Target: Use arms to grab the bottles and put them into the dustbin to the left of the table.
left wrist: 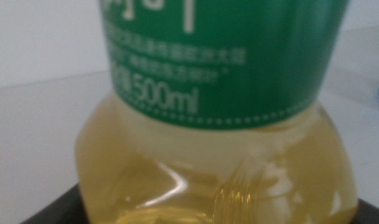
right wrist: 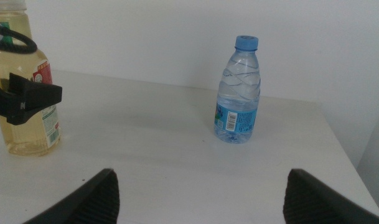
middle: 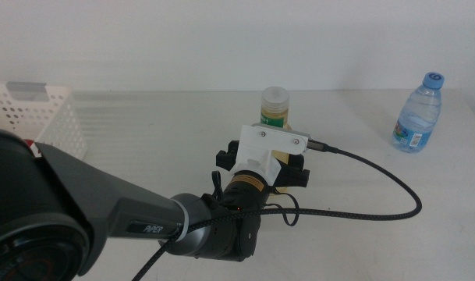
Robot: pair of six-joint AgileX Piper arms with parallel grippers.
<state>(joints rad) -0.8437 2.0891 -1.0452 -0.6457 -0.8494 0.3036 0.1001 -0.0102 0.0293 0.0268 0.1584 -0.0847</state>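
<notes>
The clear bottle of yellowish liquid (middle: 274,105) with a green label stands upright mid-table. My left gripper (middle: 267,162) reaches in from the left and is closing on its lower body. In the left wrist view that bottle (left wrist: 214,155) fills the picture, with a dark jaw to each side. The right wrist view shows the same bottle (right wrist: 24,106) with one left fingertip (right wrist: 33,99) across it. The small blue-capped water bottle (middle: 418,113) (right wrist: 238,93) stands alone at the far right. My right gripper (right wrist: 201,199) hangs open, well short of the water bottle. The white dustbin (middle: 34,109) is at the far left.
A black braided cable (middle: 377,176) runs from the left wrist camera in a loop across the table towards the right, then back over the arm. The table's right edge (right wrist: 345,149) lies just beyond the water bottle.
</notes>
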